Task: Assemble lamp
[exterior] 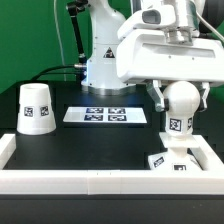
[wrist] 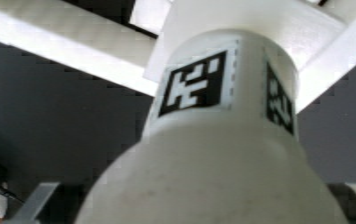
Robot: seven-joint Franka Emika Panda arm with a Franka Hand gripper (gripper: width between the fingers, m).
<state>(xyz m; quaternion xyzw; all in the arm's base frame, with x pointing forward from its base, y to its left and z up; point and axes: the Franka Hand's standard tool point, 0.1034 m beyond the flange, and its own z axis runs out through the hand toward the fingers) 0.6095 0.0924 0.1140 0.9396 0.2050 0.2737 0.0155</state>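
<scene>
Black tabletop (exterior: 90,145) fills the frame inside a low white wall (exterior: 60,181). Nearest, at lower right, the square base (exterior: 166,162) lies flat. The bulb (exterior: 180,123) stands upright on it or just above; I cannot tell which. The gripper (exterior: 180,97) clasps the ball top, a finger on each side. Farther back are the marker board (exterior: 107,115) at centre and the shade (exterior: 35,108) at left. The step looks like seating the bulb in the base. Next it needs a centred, vertical twist.
</scene>
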